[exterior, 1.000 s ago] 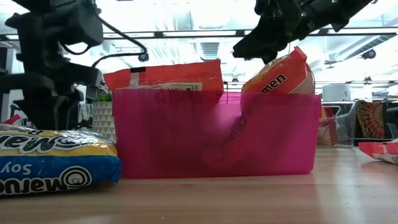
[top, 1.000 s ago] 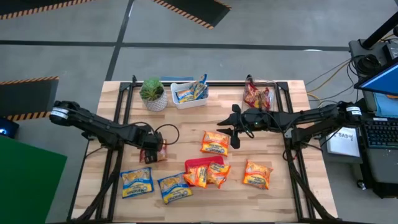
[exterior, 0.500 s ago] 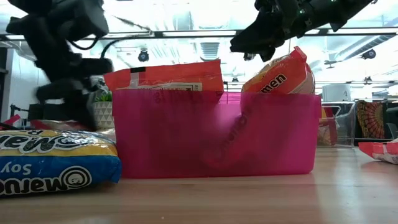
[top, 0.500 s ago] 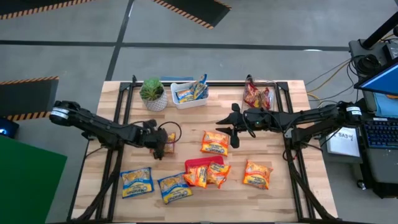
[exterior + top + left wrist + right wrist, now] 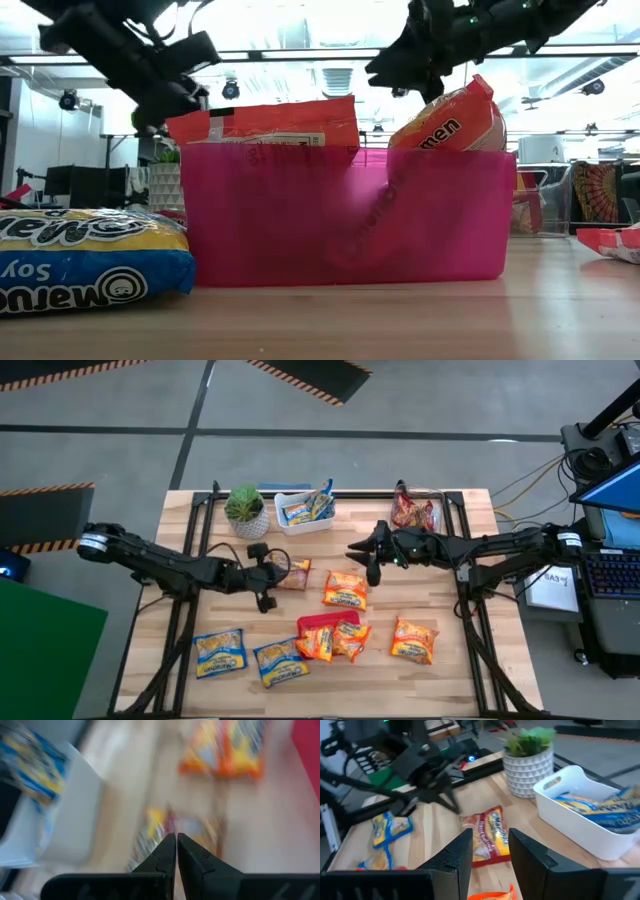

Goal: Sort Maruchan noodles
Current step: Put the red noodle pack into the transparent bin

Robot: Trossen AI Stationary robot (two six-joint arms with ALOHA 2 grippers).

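A dark red noodle packet [image 5: 294, 573] lies mid-table, also seen in the right wrist view [image 5: 487, 840]. My left gripper [image 5: 275, 576] is shut above its left edge. My right gripper [image 5: 361, 557] hovers open and empty to the packet's right, above an orange packet [image 5: 346, 589]. Orange packets sit in the pink bin [image 5: 318, 622], blue-and-yellow ones in the white bin [image 5: 290, 520], and dark red ones in the clear bin [image 5: 415, 512]. Two blue-and-yellow packets [image 5: 219, 653] [image 5: 280, 660] and another orange one [image 5: 414, 639] lie near the front edge. My left gripper holds nothing between the tips of its shut fingers [image 5: 167, 850]. The fingers slant down from the table's left. The packet lies on the wood.
A potted plant [image 5: 246, 512] stands at the back left beside the white bin. In the low view the pink bin [image 5: 350, 215] fills the middle, with a blue-and-yellow packet [image 5: 85, 260] at its left. Black frame rails run along the table's left and right sides.
My left gripper has shut empty above the dark red packet. It has tipped up from pointing down to a slant, risen, and gone toward the table's right and far side. The packet has moved from front-left of centre toward the middle.
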